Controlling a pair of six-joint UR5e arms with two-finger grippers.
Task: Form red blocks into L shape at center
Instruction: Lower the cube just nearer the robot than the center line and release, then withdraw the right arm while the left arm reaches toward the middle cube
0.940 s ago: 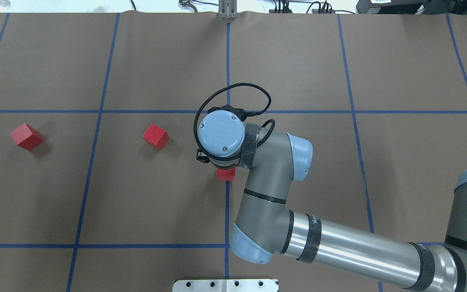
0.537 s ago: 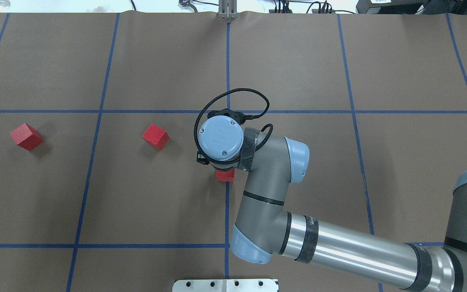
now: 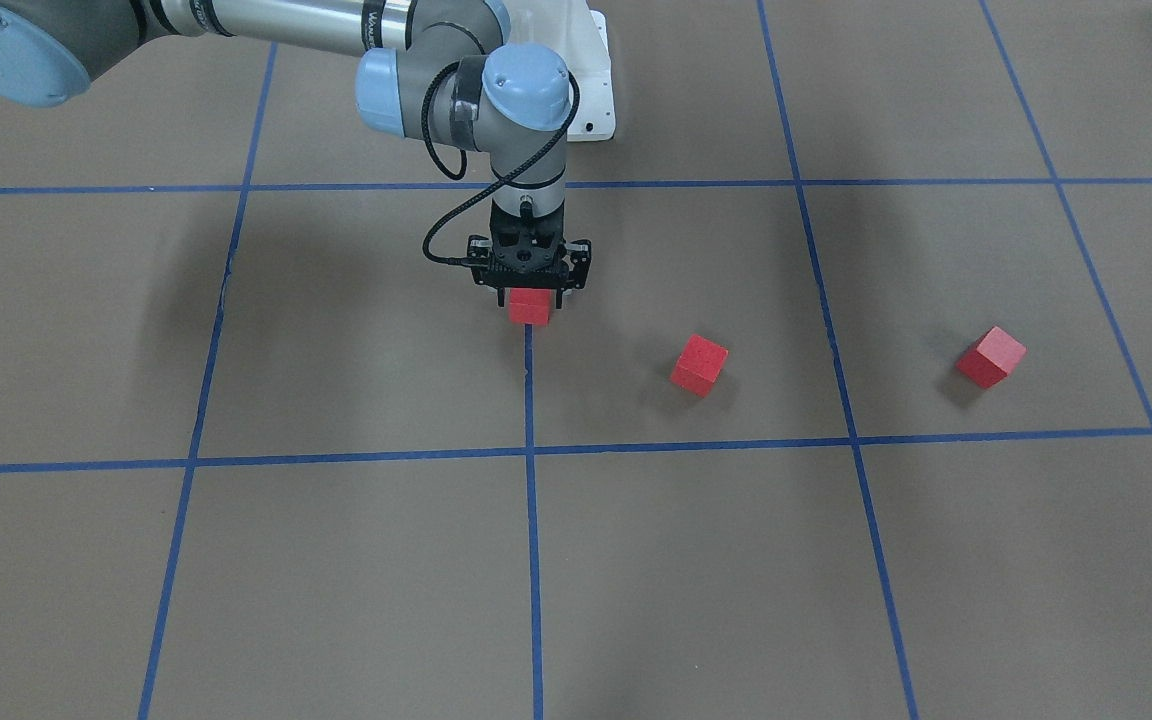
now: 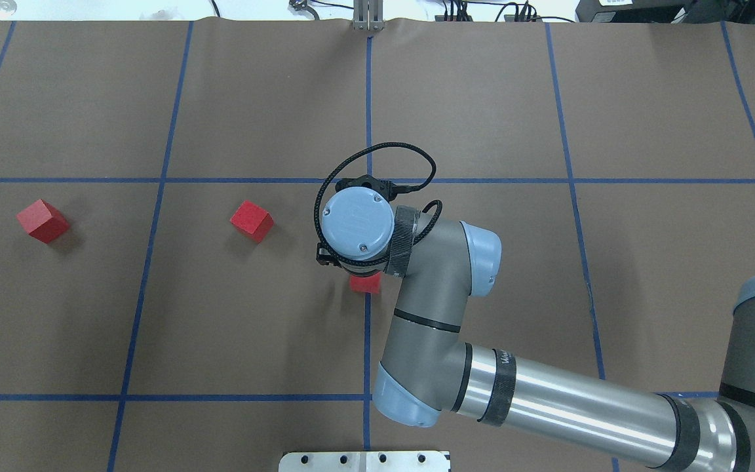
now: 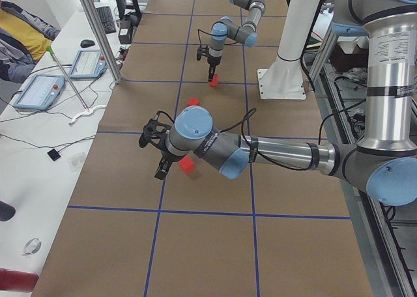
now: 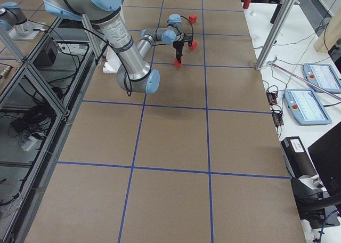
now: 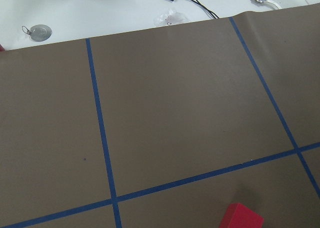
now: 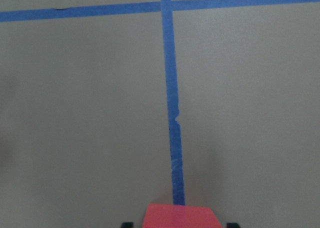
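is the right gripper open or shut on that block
Open: the right gripper straddles the red block, and the wrist view shows the jaws clear of both its sides.

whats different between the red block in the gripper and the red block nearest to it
The first block sits between the right gripper's fingers; the nearest block lies free and untouched. The first block is on the blue line and squared to it; the nearest block is off the lines, turned at an angle to the grid. Both are plain red cubes of like size.
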